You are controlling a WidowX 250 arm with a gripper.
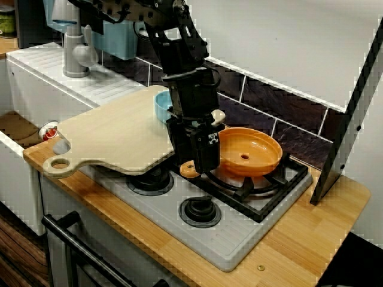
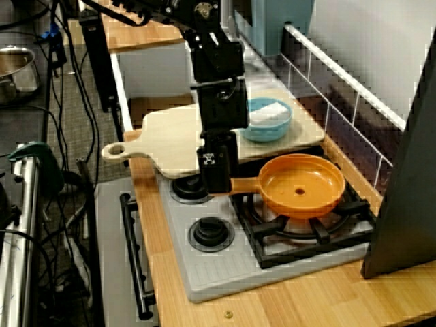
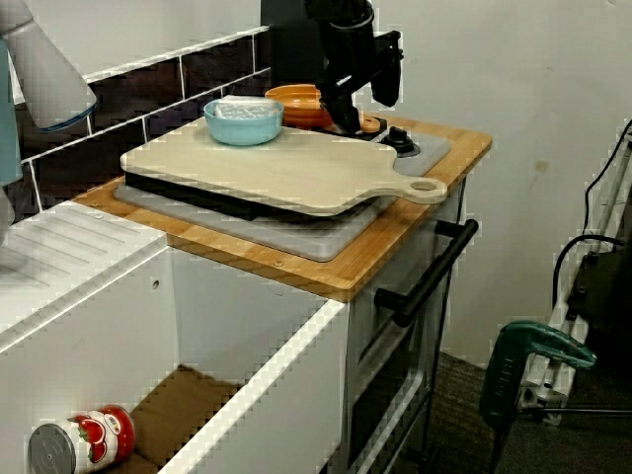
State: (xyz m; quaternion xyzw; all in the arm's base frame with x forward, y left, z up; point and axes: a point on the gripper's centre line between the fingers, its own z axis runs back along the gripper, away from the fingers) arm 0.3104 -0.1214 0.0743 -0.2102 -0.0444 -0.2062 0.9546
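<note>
pincer [image 1: 200,167] open at flat handle of round orange plastic pan [image 1: 254,149], pale wooden board [image 1: 114,134] beside

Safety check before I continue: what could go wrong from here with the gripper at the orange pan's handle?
The gripper sits far out on the handle of the orange pan; lifted, it might tilt. The cutting board lies close by; a sideways swing could knock its blue bowl.

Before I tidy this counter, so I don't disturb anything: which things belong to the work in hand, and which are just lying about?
In hand: black gripper, down at the handle of the orange plastic frying pan.
Lying about: pale wooden cutting board; light blue bowl on it; red tomato can in the white sink.
</note>
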